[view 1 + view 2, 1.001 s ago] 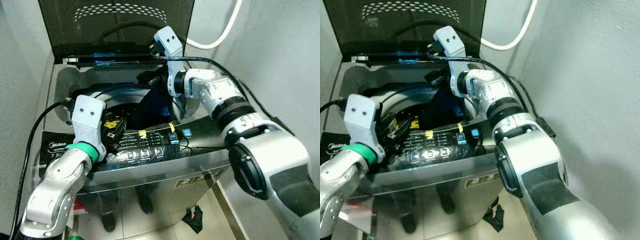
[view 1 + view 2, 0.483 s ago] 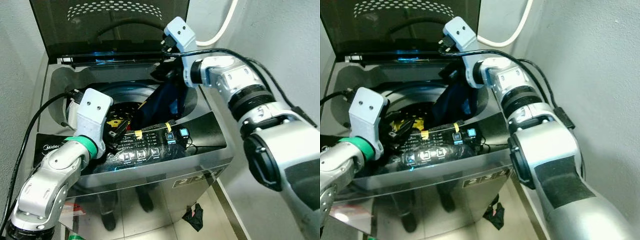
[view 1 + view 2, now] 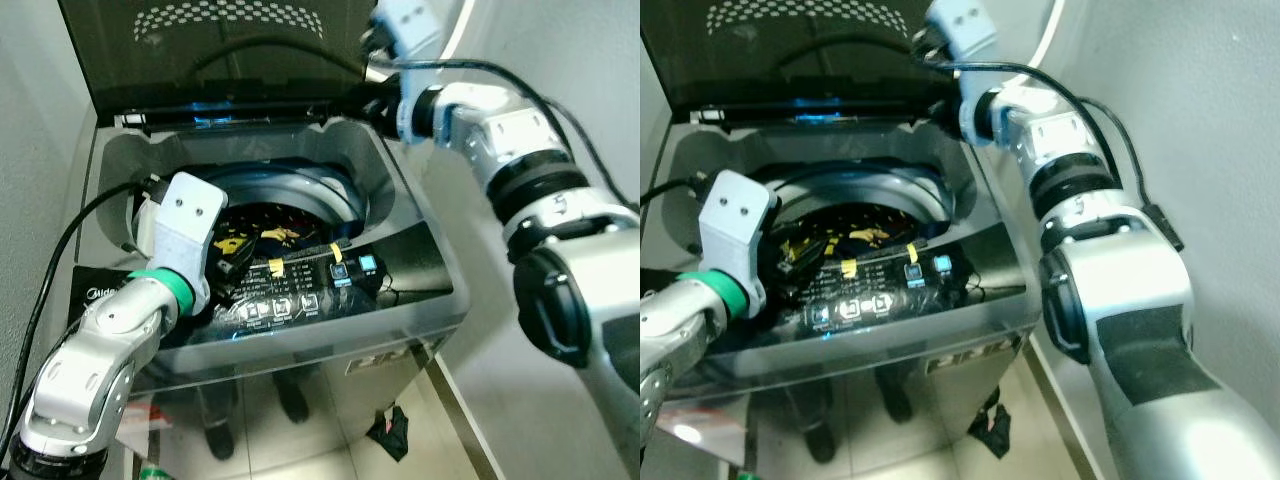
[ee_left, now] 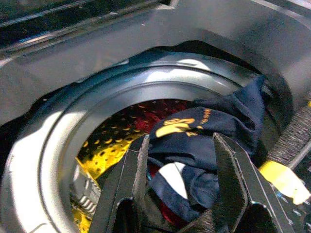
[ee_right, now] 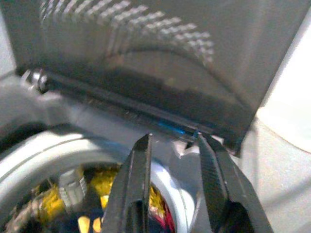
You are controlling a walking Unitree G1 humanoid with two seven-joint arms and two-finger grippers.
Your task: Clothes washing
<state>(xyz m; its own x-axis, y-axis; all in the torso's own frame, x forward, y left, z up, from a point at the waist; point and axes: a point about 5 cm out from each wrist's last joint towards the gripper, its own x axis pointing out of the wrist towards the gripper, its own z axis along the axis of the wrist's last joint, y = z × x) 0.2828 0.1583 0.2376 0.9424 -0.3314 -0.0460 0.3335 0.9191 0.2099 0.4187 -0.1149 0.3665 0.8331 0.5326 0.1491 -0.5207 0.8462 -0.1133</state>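
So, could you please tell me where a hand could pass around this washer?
Free: the grey top deck between drum rim and raised lid. Crowded: the front, where the left tool hangs over clothes.

a top-loading washing machine [image 3: 400, 330] is set on a pale tiled floor [image 3: 330, 455] in a narrow nook, with its dark lid [image 3: 230, 50] raised upright at the back. inside the drum [image 4: 73, 145], a navy garment with a yellow print [image 4: 204, 131] is laid over red and yellow clothes [image 4: 112, 145]. on the front control panel [image 3: 300, 290], small lit buttons are seen. a small dark item [image 3: 388, 432], possibly a rag, is left on the floor beside the machine's base.
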